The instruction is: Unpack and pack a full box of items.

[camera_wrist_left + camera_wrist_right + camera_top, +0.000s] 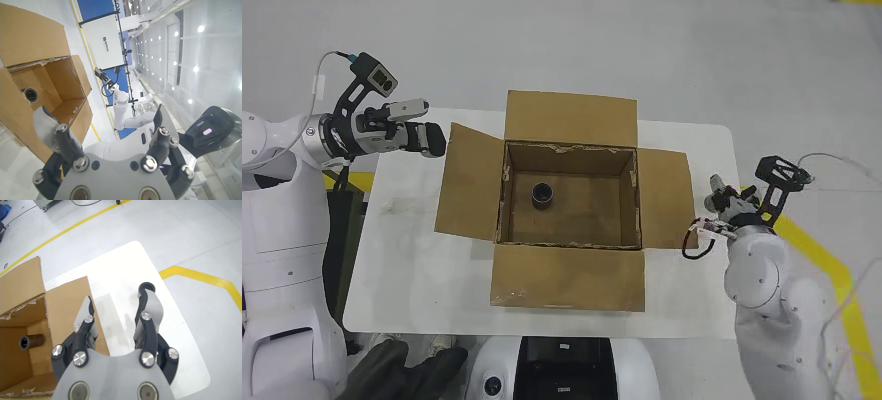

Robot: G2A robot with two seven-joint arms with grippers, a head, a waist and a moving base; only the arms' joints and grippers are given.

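An open cardboard box [567, 278] stands mid-table with its four flaps folded out. One dark cylinder [543, 194] stands on the box floor left of centre; it appears as a cylinder [30, 94] in the left wrist view and a cylinder [32, 341] in the right wrist view. My left gripper [437, 138] hangs open and empty beside the left flap; its fingers [43, 117] are spread wide. My right gripper [117, 298] is open over the bare table right of the box. A small dark round item [146, 287] sits on the table, partly hidden behind one fingertip.
The white table [412, 260] has bare room left and right of the box. The right table edge and its rounded corner [140, 244] lie close to the small item. Grey floor with yellow lines [198, 276] surrounds the table.
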